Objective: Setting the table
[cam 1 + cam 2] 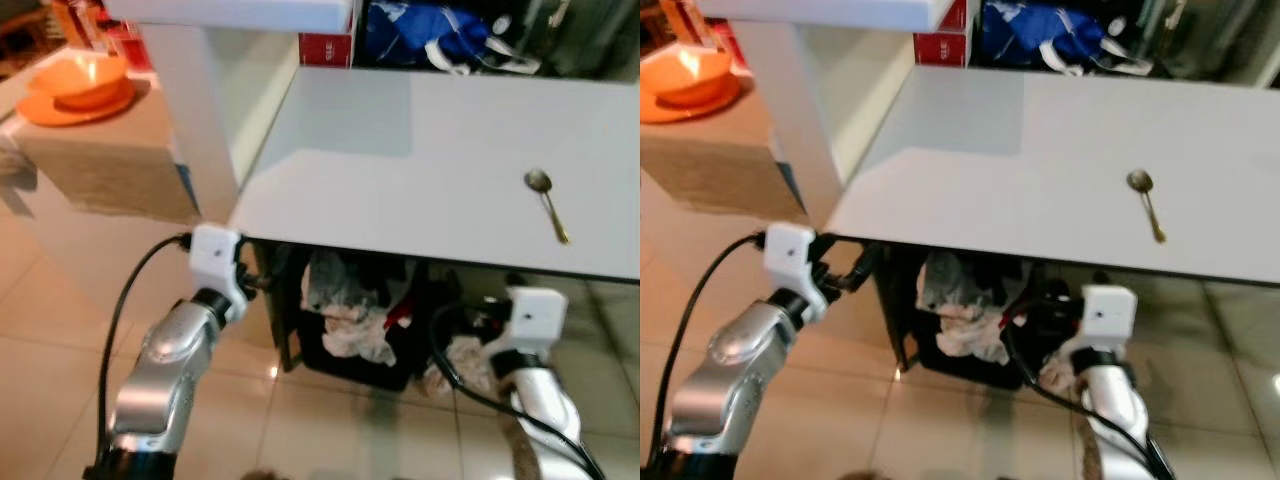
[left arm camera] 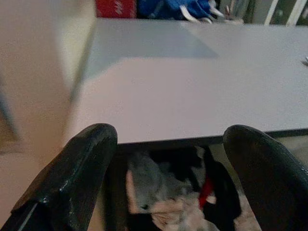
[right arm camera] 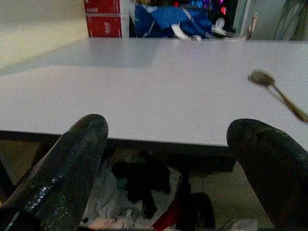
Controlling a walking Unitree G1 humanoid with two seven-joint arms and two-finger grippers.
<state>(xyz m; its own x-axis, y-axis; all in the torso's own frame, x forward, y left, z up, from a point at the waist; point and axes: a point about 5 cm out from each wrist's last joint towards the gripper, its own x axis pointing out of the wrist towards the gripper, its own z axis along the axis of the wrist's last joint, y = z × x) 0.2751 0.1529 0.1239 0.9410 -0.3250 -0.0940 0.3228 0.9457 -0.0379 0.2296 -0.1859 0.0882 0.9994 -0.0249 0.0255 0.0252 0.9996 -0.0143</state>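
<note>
Robot facing white table (image 1: 400,160), both arms low at its near edge. Left claw (image 2: 163,178): fingers spread wide, nothing between them, just below & short of the table edge near its left corner. Right claw (image 3: 168,168): likewise released & empty, under the near edge. Spoon (image 1: 547,204) lies on the tabletop beyond the right claw, a little to its right, well apart from the left claw; bowl end away from robot. Orange bowl (image 1: 82,78) on orange plate (image 1: 60,108) sits on a separate counter, far left of the left claw. Judged progress: early; one spoon laid, bowl & plate not yet on the table. Box of cloths (image 1: 350,320) under table, between the claws.
</note>
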